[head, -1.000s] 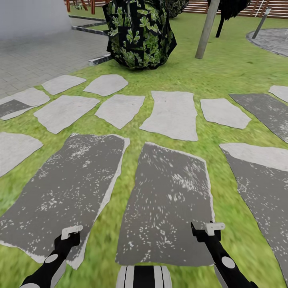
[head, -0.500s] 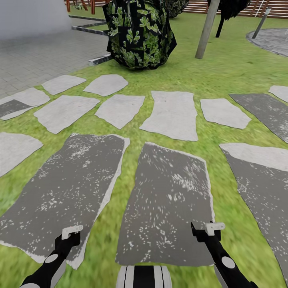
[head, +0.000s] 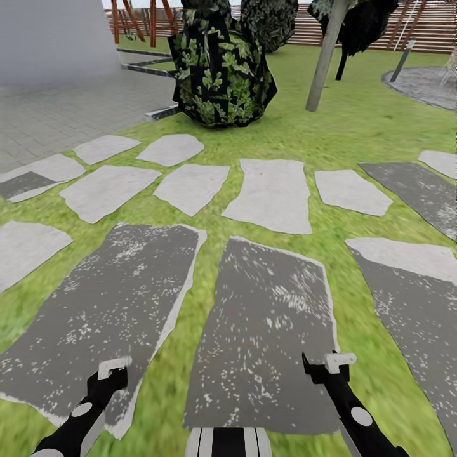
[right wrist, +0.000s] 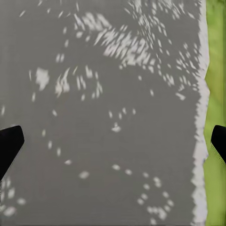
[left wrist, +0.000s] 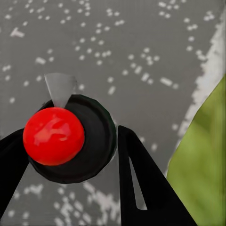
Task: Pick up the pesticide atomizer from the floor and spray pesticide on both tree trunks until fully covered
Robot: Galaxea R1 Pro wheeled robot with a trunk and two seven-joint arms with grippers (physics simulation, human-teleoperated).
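**Entry: transit over the stepping stones, atomizer between the left fingers**

I am holding both arms low ahead of the base, left gripper (head: 109, 376) at 7 o'clock and right gripper (head: 327, 368) at 5 o'clock, both hanging over the dark stepping stones (head: 266, 317).

- Pesticide atomizer: it is between the left fingers, so the left arm is the nearer one; its long axis is a thing I cannot tell.
- Tree trunk (head: 322, 60): one pale, bare column is standing far off at 1 o'clock, leaning slightly and well apart from both grippers.
- Shrub (head: 222, 70): a dark, leafy mass is sitting at 12 o'clock beyond the stones.
- Fence (head: 438, 25): brown slats are closing the lawn behind the trunk.
- Patio (head: 57, 108): grey paving is lying at 10 o'clock.
- Right jaws: the right fingers (right wrist: 9, 141) are standing wide, with nothing between them.
- Left jaws: a round dark thing with a red dome (left wrist: 54, 136) is sitting between the left fingers (left wrist: 141, 179); it is the atomizer, but I cannot tell whether the jaws are gripping it.
- Change: against half a second ago the whole head picture is sitting lower, with more fence showing, so I am reading this as the camera lifting, not the things moving; the grippers are keeping their places in the picture
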